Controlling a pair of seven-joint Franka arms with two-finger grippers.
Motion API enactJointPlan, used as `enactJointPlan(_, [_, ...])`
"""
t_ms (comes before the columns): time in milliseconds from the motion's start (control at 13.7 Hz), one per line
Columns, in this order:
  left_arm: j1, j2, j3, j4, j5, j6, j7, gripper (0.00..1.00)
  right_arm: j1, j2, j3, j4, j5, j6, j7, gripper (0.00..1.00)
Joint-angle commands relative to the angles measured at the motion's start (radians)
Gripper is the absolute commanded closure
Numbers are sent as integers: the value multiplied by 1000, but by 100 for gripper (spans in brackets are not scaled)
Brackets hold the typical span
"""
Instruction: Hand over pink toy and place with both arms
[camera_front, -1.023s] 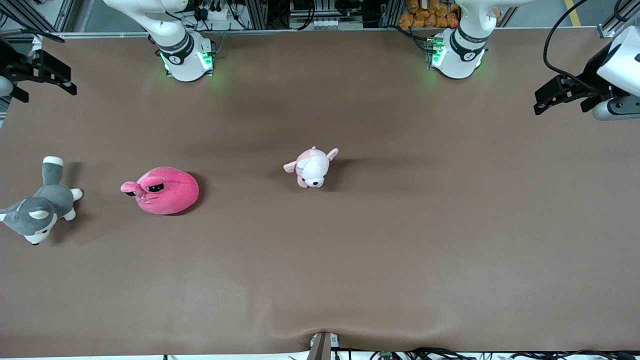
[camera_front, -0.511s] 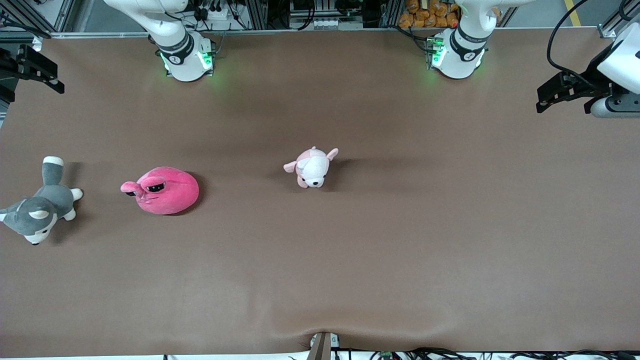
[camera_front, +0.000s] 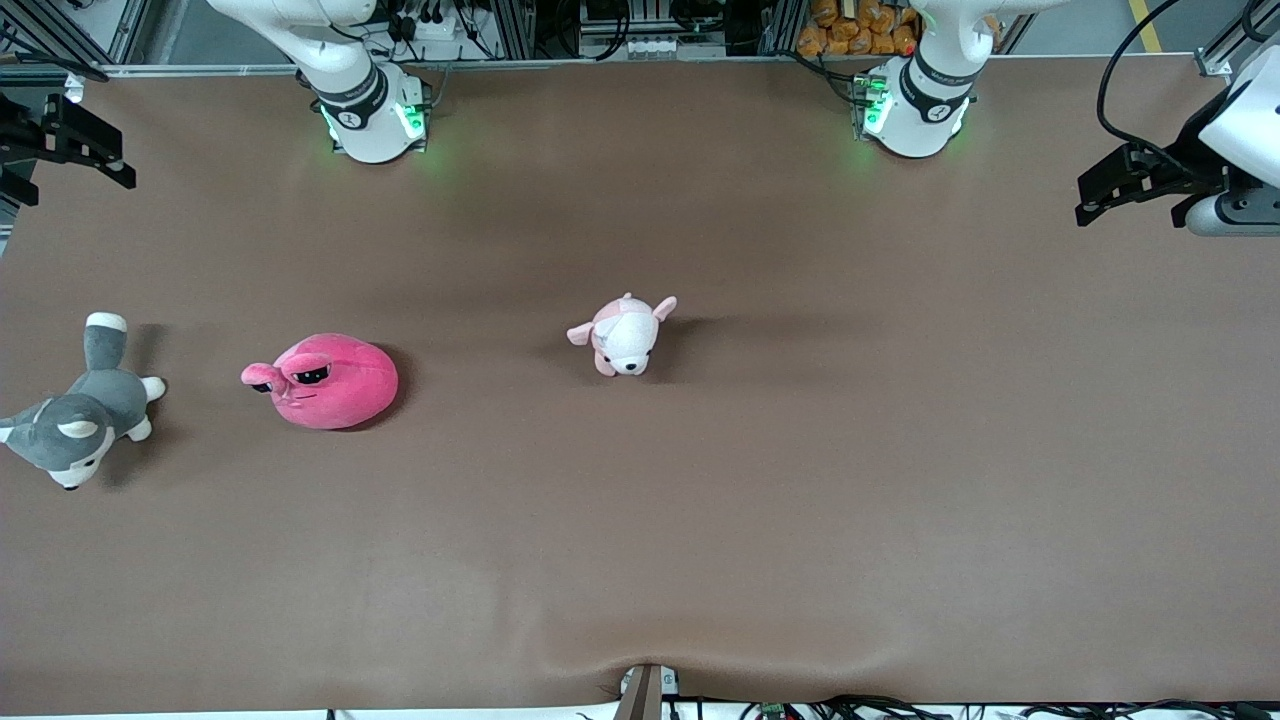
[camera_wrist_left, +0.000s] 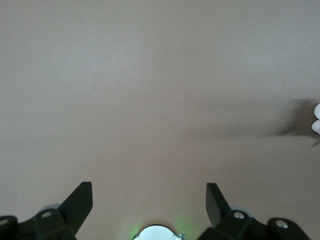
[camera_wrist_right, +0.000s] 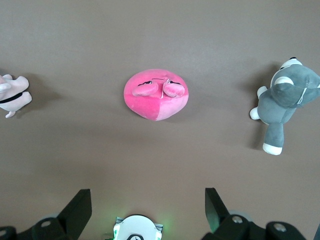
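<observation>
Pink toy untouched on table; both grippers raised at table ends, fingers spread, holding nothing.

Nearest front camera: grey husky plush (camera_front: 72, 420), partly cut off at frame edge at right arm's end of table. Beside it, toward table middle: pink toy (camera_front: 325, 381) lying on brown table (camera_front: 800, 500), free of any contact. Slightly farther from camera, near table centre: pale pink-and-white puppy plush (camera_front: 623, 335); in left wrist view only a sliver (camera_wrist_left: 316, 122) at frame edge, hard to make out. Right gripper (camera_wrist_right: 147, 207) aloft, partly cut off at edge in front view (camera_front: 60, 150), fingers (camera_wrist_right: 80, 205) apart; pink toy (camera_wrist_right: 156, 94) well apart from it. Left gripper (camera_front: 1135, 185) aloft over left arm's end of table, fingers (camera_wrist_left: 81, 202) spread over bare table.
</observation>
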Motion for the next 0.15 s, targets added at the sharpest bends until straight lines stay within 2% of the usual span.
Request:
enactJointPlan(0, [7,-9,-1,4,-4,-10,7,0,-10,4,7,5,-16,-1,-15,0])
enactJointPlan(73, [7,-9,-1,4,-4,-10,7,0,-12,4,5,9,-16,-8,-12,0])
